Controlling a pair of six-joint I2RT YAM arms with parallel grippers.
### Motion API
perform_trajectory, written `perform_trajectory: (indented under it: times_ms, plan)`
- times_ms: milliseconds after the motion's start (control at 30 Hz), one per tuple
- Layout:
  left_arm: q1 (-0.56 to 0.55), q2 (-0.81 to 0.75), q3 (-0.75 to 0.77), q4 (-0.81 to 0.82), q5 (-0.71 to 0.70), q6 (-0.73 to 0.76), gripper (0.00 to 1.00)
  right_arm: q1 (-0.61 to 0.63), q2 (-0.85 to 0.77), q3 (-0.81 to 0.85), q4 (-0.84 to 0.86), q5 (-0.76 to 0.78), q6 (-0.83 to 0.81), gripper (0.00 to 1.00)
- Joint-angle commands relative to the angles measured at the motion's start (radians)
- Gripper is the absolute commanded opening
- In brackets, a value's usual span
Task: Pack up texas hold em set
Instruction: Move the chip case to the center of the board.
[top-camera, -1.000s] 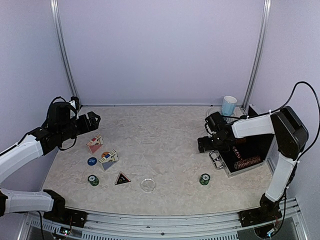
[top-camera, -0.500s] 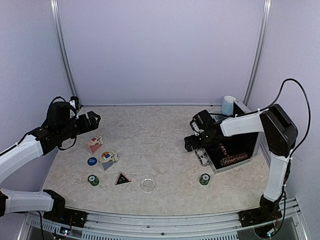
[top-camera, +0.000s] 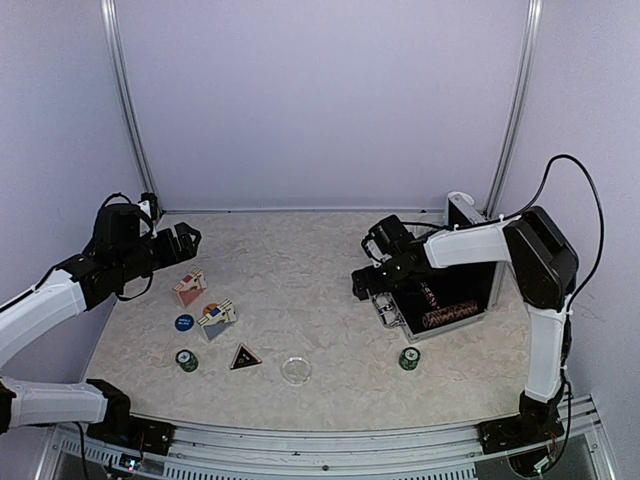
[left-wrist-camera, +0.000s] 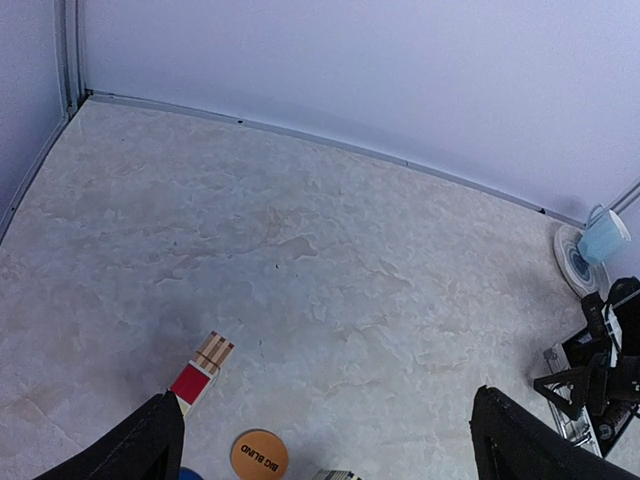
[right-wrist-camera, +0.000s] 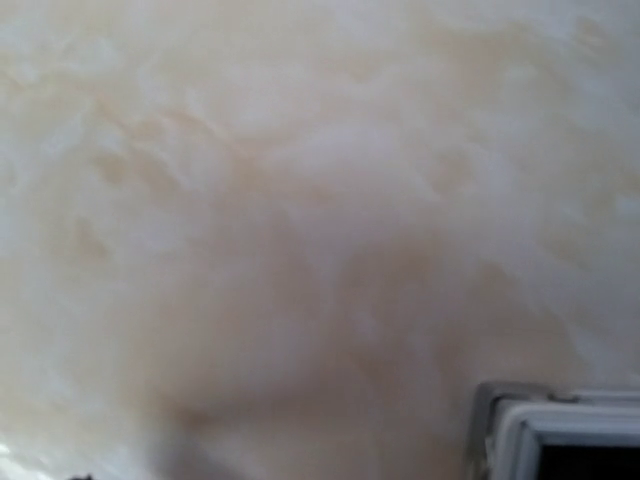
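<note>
Jaws of left gripper (left-wrist-camera: 328, 400) spread wide, nothing between them. Low in its wrist view lies orange disc (left-wrist-camera: 259, 455), lettered "BIG BLIND". Right gripper (top-camera: 362, 283) likewise spread, at left edge of silver briefcase (top-camera: 450, 300), right of table centre: lid up, black lining, reddish print inside unreadable.

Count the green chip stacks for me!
2. The left stack sits beside the black triangle; the right stack sits in front of the case. More may hide inside.
</note>
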Motion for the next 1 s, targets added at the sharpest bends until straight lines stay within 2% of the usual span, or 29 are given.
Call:
perform_trajectory:
  times_ms: [0, 700, 967]
  plan:
    - [0.005, -0.015, -0.013, 0.018, -0.003, -0.001, 0.99, 0.047, 0.067, 0.079, 0.03, -0.102, -0.032, 0.98]
    - [0.006, -0.019, -0.012, 0.017, -0.012, -0.001, 0.99, 0.14, 0.31, 0.484, -0.088, -0.149, -0.11, 0.98]
    - [0.006, -0.024, -0.012, 0.015, -0.013, 0.0, 0.99, 0.179, 0.366, 0.59, -0.125, -0.162, -0.13, 0.98]
